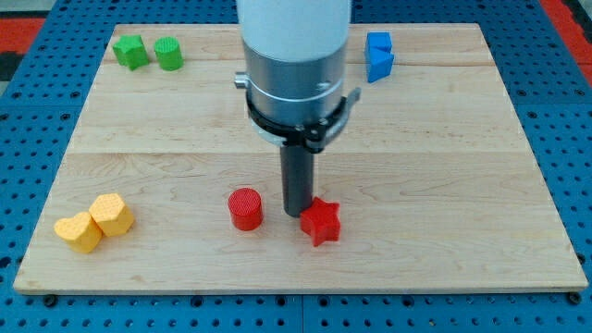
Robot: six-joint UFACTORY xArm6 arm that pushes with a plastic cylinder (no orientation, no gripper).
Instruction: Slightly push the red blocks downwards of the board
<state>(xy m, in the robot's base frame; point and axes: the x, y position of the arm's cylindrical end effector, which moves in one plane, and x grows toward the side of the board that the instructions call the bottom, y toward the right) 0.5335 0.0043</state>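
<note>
A red cylinder (245, 208) stands on the wooden board (444, 185) at the lower middle. A red star-shaped block (321, 221) lies just to its right. My tip (297, 213) rests on the board between the two, touching or nearly touching the star's upper left edge. The cylinder is a short gap to the tip's left.
Two green blocks (148, 52) sit at the board's upper left. Two blue blocks (378, 55) sit at the upper right of centre. Two yellow blocks (94, 222) lie at the lower left. The arm's white and grey body (294, 65) hides the upper middle of the board.
</note>
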